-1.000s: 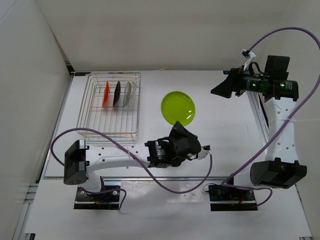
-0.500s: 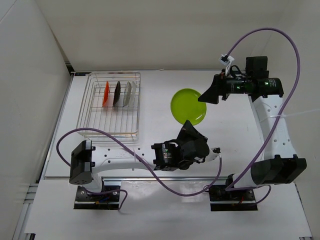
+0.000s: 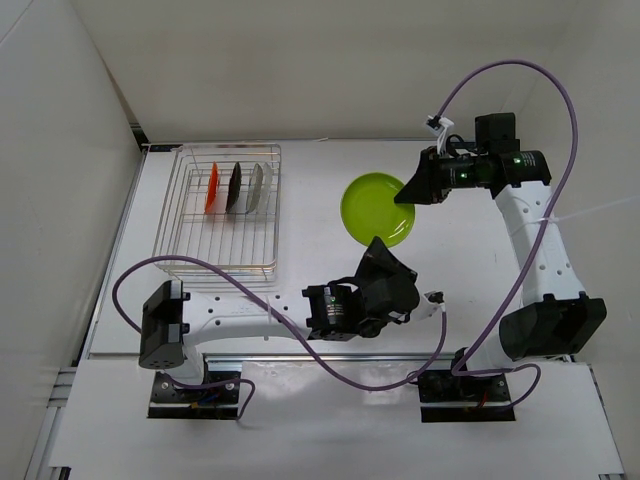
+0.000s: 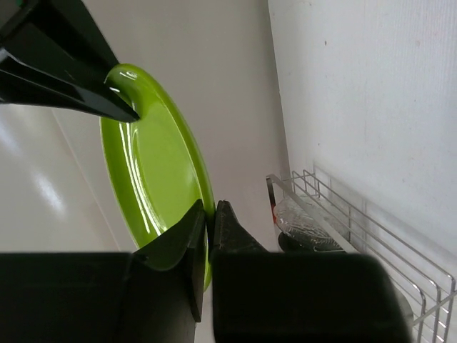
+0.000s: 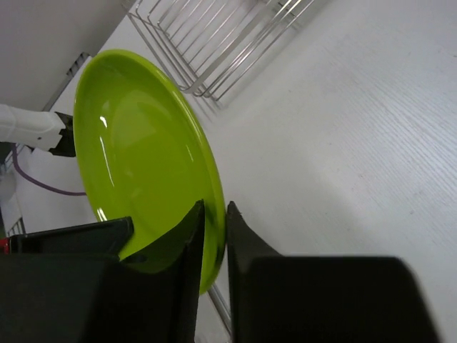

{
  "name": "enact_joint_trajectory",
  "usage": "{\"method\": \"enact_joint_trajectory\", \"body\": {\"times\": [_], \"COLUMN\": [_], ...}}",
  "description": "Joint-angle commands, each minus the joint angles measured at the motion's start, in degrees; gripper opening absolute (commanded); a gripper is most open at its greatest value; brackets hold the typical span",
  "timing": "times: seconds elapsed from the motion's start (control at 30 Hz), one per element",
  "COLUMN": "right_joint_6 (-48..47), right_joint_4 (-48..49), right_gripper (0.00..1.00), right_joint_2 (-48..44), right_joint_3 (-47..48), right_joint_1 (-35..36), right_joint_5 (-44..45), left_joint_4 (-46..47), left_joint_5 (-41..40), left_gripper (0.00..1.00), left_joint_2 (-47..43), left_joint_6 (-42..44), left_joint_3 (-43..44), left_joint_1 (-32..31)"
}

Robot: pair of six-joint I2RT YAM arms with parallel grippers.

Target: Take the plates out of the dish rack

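The lime-green plate point(image 3: 376, 208) is shown glossy against the white bench point(image 3: 300, 200). The dish rack point(image 3: 200, 255) is patterned as a silver wire grid; an orange plate point(image 3: 212, 188), black plate point(image 3: 234, 186) and clear plate point(image 3: 257, 186) are seen.

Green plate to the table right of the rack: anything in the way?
Nothing visible lies under the lime green plate; only the left gripper and right gripper touch it, each pinching its rim.

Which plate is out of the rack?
The lime green plate, held by left gripper and right gripper; the orange, black and clear plates stand in the dish rack.
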Motion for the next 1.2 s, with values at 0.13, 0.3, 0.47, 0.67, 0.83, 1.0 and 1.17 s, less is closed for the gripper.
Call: {"method": "enact_joint_trajectory", "body": {"times": [0.13, 0.3, 0.47, 0.67, 0.83, 1.0, 1.17], "right_joint_6": [-0.3, 2.2, 4.3, 10.0, 17.3, 19.4, 17.1], "right_joint_4": [-0.4, 1.1, 2.3, 7.0, 12.0, 15.2, 16.4], "right_gripper": [0.0, 0.0, 0.0, 0.0, 0.0, 0.0, 0.0], "right_joint_2": [0.2, 0.2, 0.7, 2.0, 6.1, 13.7, 22.8], "right_joint_3": [0.8, 1.4, 1.4, 0.9, -0.2, 2.2, 7.9], "right_joint_1": [0.4, 0.4, 0.4, 0.4, -1.4, -5.8, -8.9], "right_joint_5": [0.3, 1.4, 2.0, 8.4, 19.9, 22.3, 25.2], "left_joint_4": [3.2, -0.8, -2.1, -9.4, -15.7, -18.5, -19.3], "left_joint_5": [-1.4, -0.9, -0.4, 1.4, 2.6, 5.1, 8.9], "left_gripper": [0.11, 0.13, 0.44, 1.0, 1.0, 1.0, 1.0], "left_joint_2": [-0.6, -0.6, -1.1, -1.7, -2.2, -4.6, -6.1], "left_joint_6": [1.2, -2.3, -4.5, -10.1, -15.1, -17.9, -22.8], "left_joint_3": [0.8, 0.8, 0.1, 0.8, 0.1, -1.3, -0.8], "left_joint_1": [2.0, 3.2, 5.2, 6.4, 8.6, 16.7, 28.0]}}
